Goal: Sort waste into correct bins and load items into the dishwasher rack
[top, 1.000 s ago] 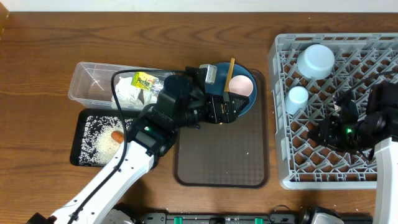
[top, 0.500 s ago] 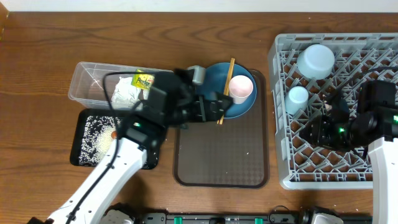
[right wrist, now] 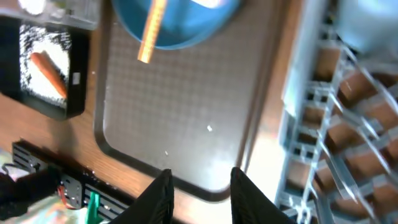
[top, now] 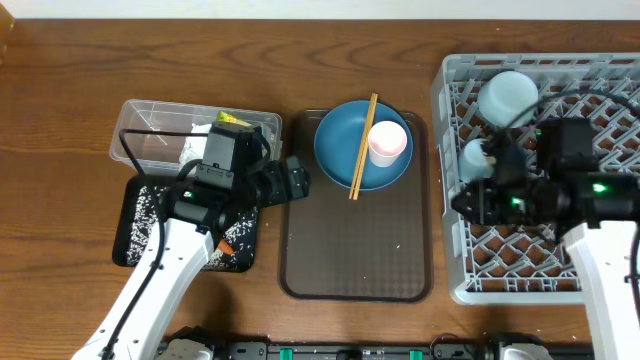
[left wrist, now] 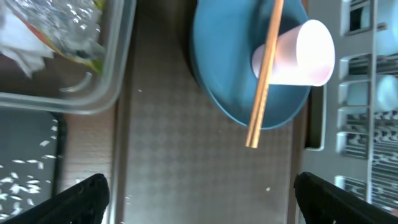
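left gripper (left wrist: pixel 199 196): jaws spread wide, empty, over brown tray (left wrist: pixel 186 140) | right gripper (right wrist: pixel 198 186): jaws narrowly parted, seemingly empty, beside rack (right wrist: pixel 295 87)

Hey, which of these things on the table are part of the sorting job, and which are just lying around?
Job: plate, chopsticks, pink cup, blue bowl, blue cup, rack, clear tub, black tray, carrot, rice, packet, napkin.
Lying about: brown serving tray.

The brown tray (top: pixel 355 250) is matt, finely textured plastic. On it, the plate (top: pixel 335 150) looks smooth and the chopsticks (top: pixel 361 147) bare wood.
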Available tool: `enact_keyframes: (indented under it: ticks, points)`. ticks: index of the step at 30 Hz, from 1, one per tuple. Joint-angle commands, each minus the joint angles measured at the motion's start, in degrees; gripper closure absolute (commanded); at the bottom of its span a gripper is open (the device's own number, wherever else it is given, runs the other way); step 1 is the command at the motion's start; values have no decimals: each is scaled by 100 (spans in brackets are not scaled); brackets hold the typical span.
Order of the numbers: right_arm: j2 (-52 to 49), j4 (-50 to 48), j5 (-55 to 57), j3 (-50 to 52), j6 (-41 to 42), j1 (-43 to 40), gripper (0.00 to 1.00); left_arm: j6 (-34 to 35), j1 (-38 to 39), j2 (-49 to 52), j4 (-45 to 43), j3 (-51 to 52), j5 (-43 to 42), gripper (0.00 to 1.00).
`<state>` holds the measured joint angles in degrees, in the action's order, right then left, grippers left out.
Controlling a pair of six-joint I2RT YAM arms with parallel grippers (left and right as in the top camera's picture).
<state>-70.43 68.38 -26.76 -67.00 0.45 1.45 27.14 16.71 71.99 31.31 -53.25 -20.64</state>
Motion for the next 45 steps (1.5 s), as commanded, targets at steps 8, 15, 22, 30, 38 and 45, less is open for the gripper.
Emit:
enact_keyframes:
  ticks: [8, 15, 22, 30, 38, 45]
  points:
    - [-11, -1281, 1051, 7, 492, 1541, 64, -203, 494, -87, -50, -55, 358, 2]
    - [-345, -1969, 1923, 7, 1137, 2133, 65, -203, 562, -87, -4, -55, 358, 2]
    - [-992, -2356, 2605, 7, 1287, 2177, 65, -203, 562, -87, 22, -55, 358, 2]
    - [-1777, -3121, 2616, 7, 1222, 2175, 64, -203, 562, -28, 79, -44, 361, 2]
    - [-2048, -3663, 2656, 7, 1222, 2173, 65, -203, 562, 90, 68, -44, 361, 2]
    - [-1941, -3628, 2656, 4, 1217, 2168, 63, -216, 629, 96, -341, -46, 323, 5]
